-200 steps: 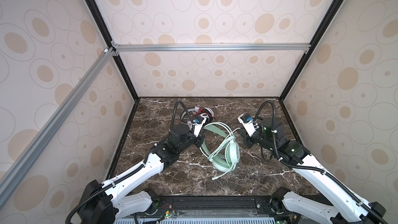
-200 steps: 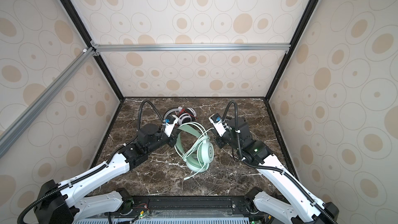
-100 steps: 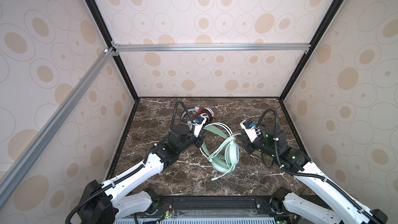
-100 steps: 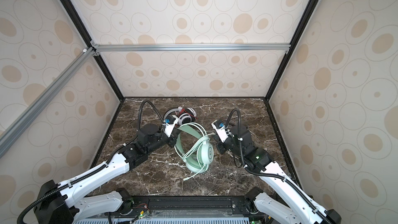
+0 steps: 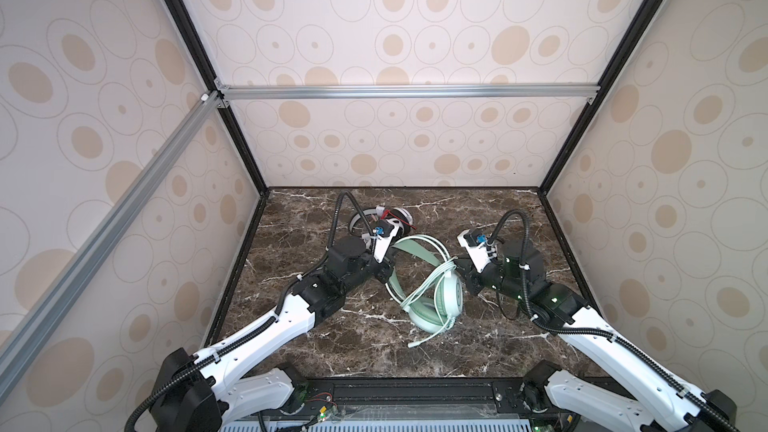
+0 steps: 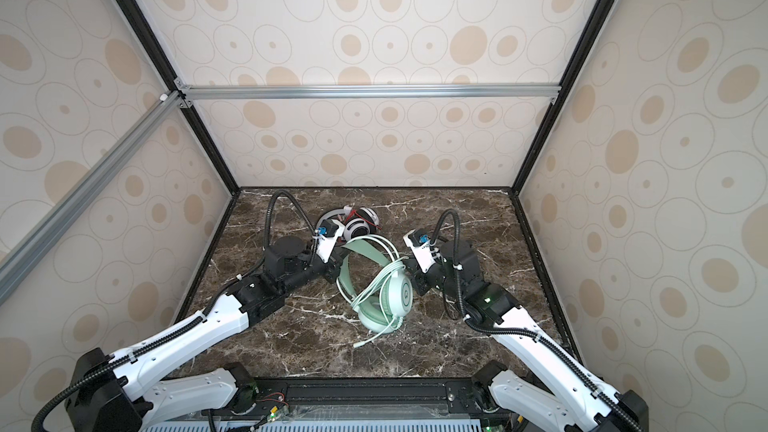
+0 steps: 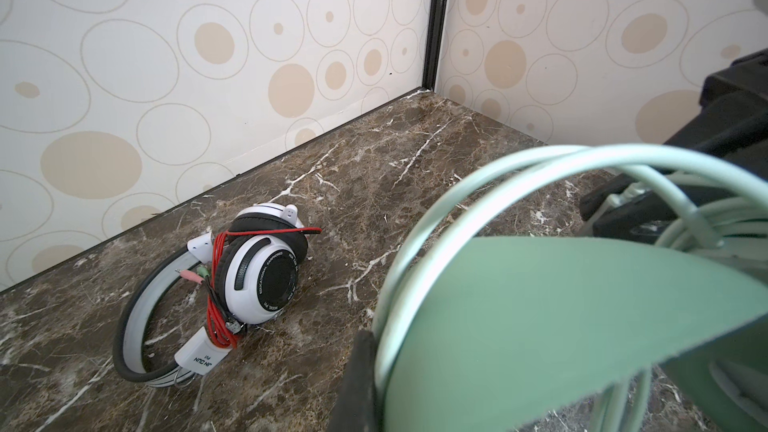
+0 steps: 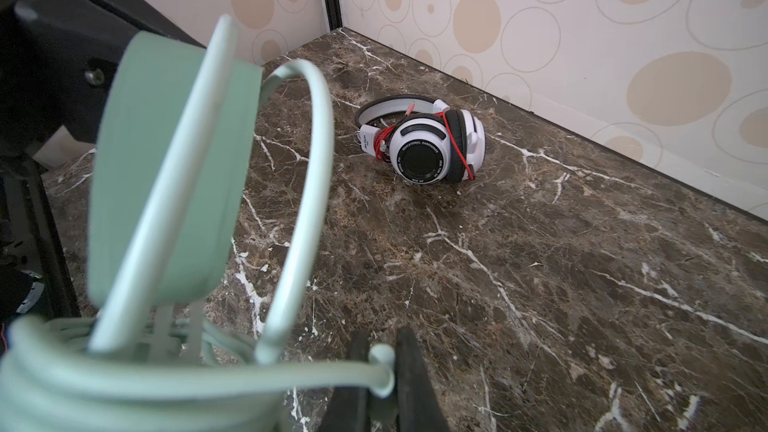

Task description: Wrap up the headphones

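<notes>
The mint-green headphones (image 5: 446, 297) (image 6: 399, 295) hang over mid-table in both top views, headband raised. My left gripper (image 5: 388, 274) (image 6: 334, 272) is shut on the headband (image 7: 540, 317); one dark finger (image 7: 357, 380) shows against its edge. The pale cord (image 8: 208, 380) is looped round the ear cups, and my right gripper (image 5: 461, 270) (image 6: 411, 272) (image 8: 382, 357) is shut on a bend of it. The cord's plug end (image 5: 411, 344) hangs loose above the table. The white headphones (image 5: 397, 218) (image 6: 361, 222) (image 7: 257, 276) (image 8: 428, 143) lie near the back wall with red cord wound round them.
The dark marble table (image 5: 316, 326) is boxed in by patterned walls on three sides, with black corner posts (image 5: 249, 160). A black rail (image 5: 415, 388) runs along the front edge between the two arm bases.
My right gripper has drawn back a little toward the front with the cord in it. The left arm and both headsets have stayed nearly still.
</notes>
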Available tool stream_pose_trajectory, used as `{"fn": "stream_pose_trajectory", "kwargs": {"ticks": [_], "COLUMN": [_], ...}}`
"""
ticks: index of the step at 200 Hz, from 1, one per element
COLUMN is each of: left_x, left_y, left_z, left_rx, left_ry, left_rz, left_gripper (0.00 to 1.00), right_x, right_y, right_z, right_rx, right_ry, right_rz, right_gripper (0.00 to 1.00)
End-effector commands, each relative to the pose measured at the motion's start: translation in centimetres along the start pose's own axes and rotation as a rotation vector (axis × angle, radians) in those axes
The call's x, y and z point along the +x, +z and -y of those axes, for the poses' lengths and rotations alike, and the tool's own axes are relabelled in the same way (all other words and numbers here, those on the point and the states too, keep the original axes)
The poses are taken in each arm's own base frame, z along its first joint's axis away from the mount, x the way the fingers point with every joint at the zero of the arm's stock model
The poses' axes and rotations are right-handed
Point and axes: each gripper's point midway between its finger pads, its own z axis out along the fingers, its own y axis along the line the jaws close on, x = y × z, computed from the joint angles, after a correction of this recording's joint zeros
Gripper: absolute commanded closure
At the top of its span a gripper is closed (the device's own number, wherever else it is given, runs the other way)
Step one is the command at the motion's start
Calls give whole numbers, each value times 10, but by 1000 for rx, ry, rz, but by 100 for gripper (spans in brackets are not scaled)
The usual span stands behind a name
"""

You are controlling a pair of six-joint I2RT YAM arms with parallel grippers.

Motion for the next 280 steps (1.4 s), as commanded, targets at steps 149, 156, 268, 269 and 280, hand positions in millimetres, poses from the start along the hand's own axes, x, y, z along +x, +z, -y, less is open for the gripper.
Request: {"fn": "stream_pose_trajectory", "kwargs": {"ticks": [149, 156, 268, 269, 280], "left_x": [-64, -63, -54, -54, -54], "left_y": [-2, -2, 15, 15, 17], "left_z": [-3, -4, -25, -25, -27], "left_rx": [-26, -29, -151, -152, -162], "left_ry": [-4, -1, -81, -81, -91], "left_rz": [100, 93, -36, -37, -40], "left_gripper": [100, 100, 100, 100, 100], "right_x": [25, 26, 63, 64, 72], "right_y": [9, 10, -7, -7, -8], "right_z": [15, 18, 74, 74, 81], "right_rx": [72, 82, 354, 358, 398], "right_ry": [64, 74, 169, 170, 186], "right_rz": [13, 10, -97, -101, -133], "right_gripper": [67, 64, 31, 31, 28]}}
